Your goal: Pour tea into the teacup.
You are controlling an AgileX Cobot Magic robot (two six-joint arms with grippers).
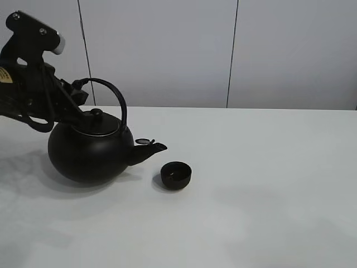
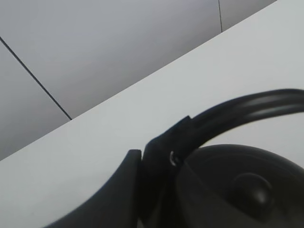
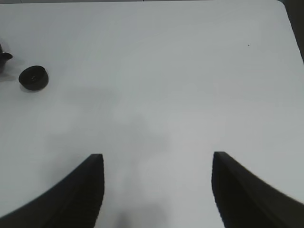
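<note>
A big round black kettle (image 1: pixel 86 153) with an arched handle (image 1: pixel 114 95) stands at the left of the white table (image 1: pixel 268 184), its spout (image 1: pixel 150 149) pointing right at the teacup (image 1: pixel 175 175). The teacup is small, black and handleless and sits just beyond and below the spout tip. No stream of tea shows. My left gripper (image 1: pixel 75 95) is shut on the handle's left end; the left wrist view shows it (image 2: pixel 147 180) against the handle (image 2: pixel 247 107) above the kettle lid (image 2: pixel 247 185). My right gripper (image 3: pixel 156 180) is open and empty, far from the teacup (image 3: pixel 33 77).
A small flap (image 1: pixel 144 142) stands raised on top of the spout. A pale panelled wall (image 1: pixel 234 50) rises behind the table's back edge. The table's far corner shows in the right wrist view (image 3: pixel 280 7).
</note>
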